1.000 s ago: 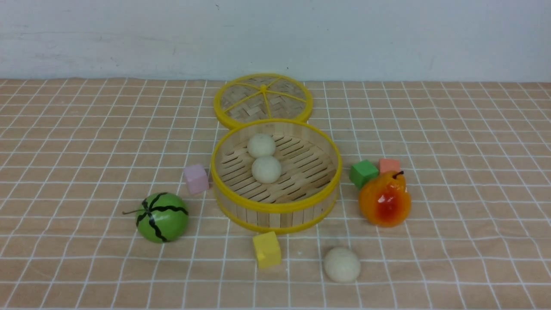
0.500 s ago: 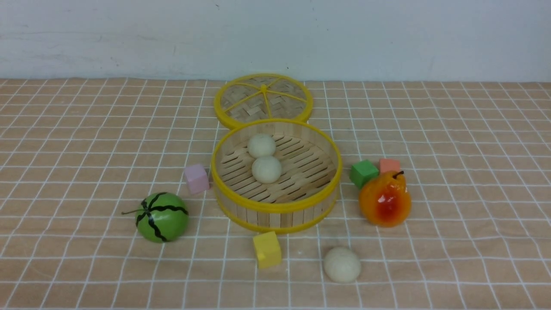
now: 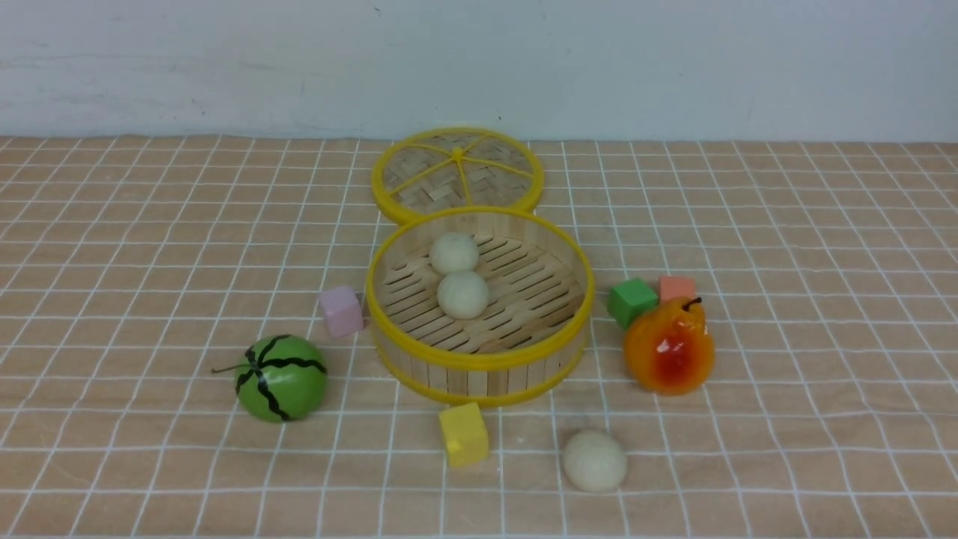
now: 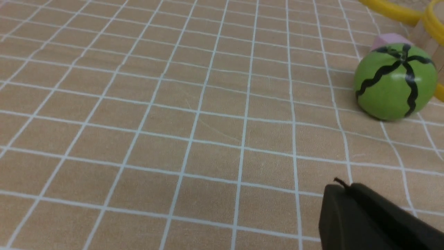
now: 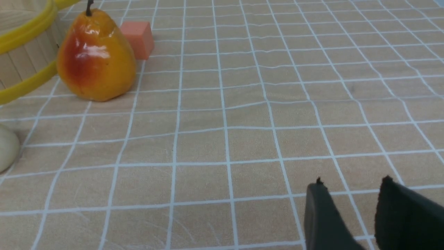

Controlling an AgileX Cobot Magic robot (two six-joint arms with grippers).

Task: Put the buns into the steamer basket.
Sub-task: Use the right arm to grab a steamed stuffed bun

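The steamer basket [image 3: 479,361] stands mid-table with two cream-white buns in it, one towards the back [image 3: 454,253] and one in the middle [image 3: 463,294]. The third bun [image 3: 595,460] lies on the cloth in front of the basket, to its right. It also shows at the edge of the right wrist view [image 5: 6,147], beside the basket's wall [image 5: 24,52]. Neither gripper shows in the front view. My left gripper [image 4: 343,185] is shut and empty over bare cloth. My right gripper [image 5: 352,182] is open by a narrow gap and empty, well apart from the third bun.
The woven lid [image 3: 457,174] lies behind the basket. A green striped melon [image 3: 282,377] and a pink cube [image 3: 342,311] are to its left. A yellow cube [image 3: 464,434] is in front. A pear [image 3: 669,346], a green cube [image 3: 632,301] and a salmon cube [image 3: 677,287] are to its right.
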